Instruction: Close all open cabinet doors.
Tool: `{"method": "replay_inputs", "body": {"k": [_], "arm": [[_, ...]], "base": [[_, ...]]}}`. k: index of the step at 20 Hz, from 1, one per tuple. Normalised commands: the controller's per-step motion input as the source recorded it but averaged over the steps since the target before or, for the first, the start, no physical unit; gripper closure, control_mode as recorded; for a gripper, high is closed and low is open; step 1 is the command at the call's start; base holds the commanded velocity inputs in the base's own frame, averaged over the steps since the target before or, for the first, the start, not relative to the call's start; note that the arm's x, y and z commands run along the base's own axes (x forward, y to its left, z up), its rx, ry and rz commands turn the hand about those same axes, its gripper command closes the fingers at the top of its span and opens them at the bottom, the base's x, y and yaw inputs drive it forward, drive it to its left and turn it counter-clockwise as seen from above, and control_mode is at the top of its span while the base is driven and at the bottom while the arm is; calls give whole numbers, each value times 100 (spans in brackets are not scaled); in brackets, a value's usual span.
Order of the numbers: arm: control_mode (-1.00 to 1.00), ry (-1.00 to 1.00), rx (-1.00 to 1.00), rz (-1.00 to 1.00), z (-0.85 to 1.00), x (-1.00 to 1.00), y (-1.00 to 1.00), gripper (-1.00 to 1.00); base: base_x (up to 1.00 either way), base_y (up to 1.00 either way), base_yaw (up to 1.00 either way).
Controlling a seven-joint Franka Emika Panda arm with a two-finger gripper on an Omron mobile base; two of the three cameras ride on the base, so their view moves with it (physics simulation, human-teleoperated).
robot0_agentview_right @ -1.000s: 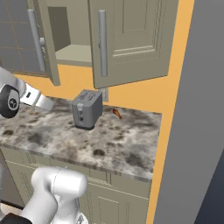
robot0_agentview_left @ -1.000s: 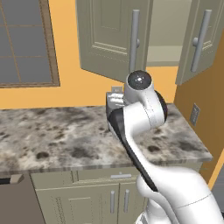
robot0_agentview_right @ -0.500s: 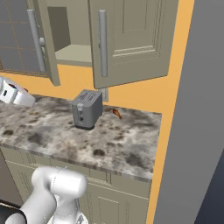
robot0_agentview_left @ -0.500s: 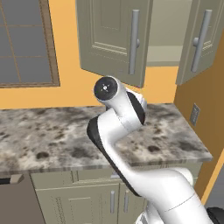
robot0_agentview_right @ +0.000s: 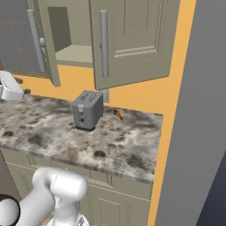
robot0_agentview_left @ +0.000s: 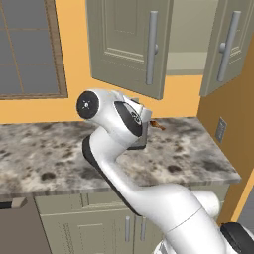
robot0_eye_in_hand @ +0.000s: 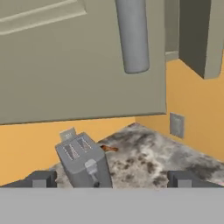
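Two cabinet doors hang open over the counter. The left door [robot0_agentview_left: 126,44] with its silver bar handle [robot0_agentview_left: 152,47] swings out toward me; it looms close in the hand view [robot0_eye_in_hand: 78,65]. The right door [robot0_agentview_left: 233,44] [robot0_agentview_right: 132,39] also stands ajar, and the bare shelf [robot0_agentview_left: 191,62] shows between them. My gripper [robot0_eye_in_hand: 113,179] is open with nothing between its fingertips [robot0_eye_in_hand: 43,178]. It sits low and left of the doors, looking past the toaster. My hand [robot0_agentview_right: 9,86] pokes in at the left edge of the right base view.
A grey toaster [robot0_agentview_right: 87,109] stands on the mottled stone counter [robot0_agentview_right: 128,145], with a small orange item [robot0_agentview_right: 118,114] behind it. A wall outlet [robot0_agentview_left: 220,130] sits on the orange side wall. A window [robot0_agentview_left: 27,47] is at the far left. Base cabinets run below.
The arm has swung left, carrying the hand away from the toaster toward the left door's side. The gripper stayed open. Both doors have not moved.
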Motion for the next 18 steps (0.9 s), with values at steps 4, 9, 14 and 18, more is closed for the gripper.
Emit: {"method": "replay_inputs", "body": {"k": [4, 9, 14, 18], "arm": [[-100, -21, 0, -12, 27, 6, 17, -100], [-100, -23, 4, -32, 14, 19, 14, -100], [-100, -28, 19, -34, 15, 25, 3, -100], [-100, -23, 23, -24, 31, 13, 0, -100]], "base": [[0, 0, 0], [0, 0, 0], [0, 0, 0], [0, 0, 0]]}}
